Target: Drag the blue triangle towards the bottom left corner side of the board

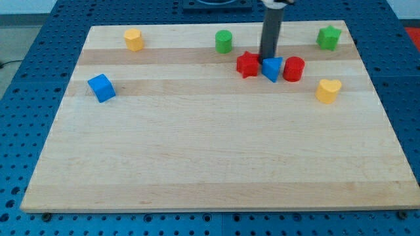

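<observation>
So the wooden surface [216, 164] fills most of the frame, sitting on a blue perforated bench [20, 131]. The blue triangle [272, 69] is up in the upper right-of-centre part of the frame, squeezed between a red star-ish block [247, 64] on its left and a red cylinder [293, 69] on its right; all three look to be touching or just about, in a tight little row. The dark rod [270, 33] comes straight down from the top edge of the frame, and the tip [268, 59] lands right at the back edge of the blue triangle, at its upper left, near the gap between it and the red star. As for the tool, there are no jaws to open or close here, it's just a plain rod, so nothing is being gripped. Elsewhere: a blue cube [102, 88] sits well apart at the left side of the frame, a yellow block [134, 39] in the upper left, a green cylinder [224, 41] near top centre, a green star-like block [329, 37] in the upper right, and a yellow heart [328, 90] at the right, a bit below the red cylinder.
</observation>
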{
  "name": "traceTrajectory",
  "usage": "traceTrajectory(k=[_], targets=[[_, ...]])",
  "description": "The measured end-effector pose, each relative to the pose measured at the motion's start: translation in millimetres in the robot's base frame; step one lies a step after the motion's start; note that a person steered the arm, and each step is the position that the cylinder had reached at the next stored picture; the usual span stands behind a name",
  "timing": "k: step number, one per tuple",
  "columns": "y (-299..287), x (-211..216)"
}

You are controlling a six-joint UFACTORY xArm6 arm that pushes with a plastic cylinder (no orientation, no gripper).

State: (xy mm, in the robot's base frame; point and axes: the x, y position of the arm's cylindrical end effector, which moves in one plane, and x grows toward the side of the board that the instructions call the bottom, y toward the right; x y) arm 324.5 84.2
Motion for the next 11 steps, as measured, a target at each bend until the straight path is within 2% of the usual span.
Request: traceTrajectory(k=[1, 3, 6, 8, 9, 10, 11], targets=[[-16.2, 12.2], [45.3, -2.5], [-5.7, 81.8], [22.8, 146.5], [8.9, 182.3], [-32.6, 200.0], [-43.3, 208.4]])
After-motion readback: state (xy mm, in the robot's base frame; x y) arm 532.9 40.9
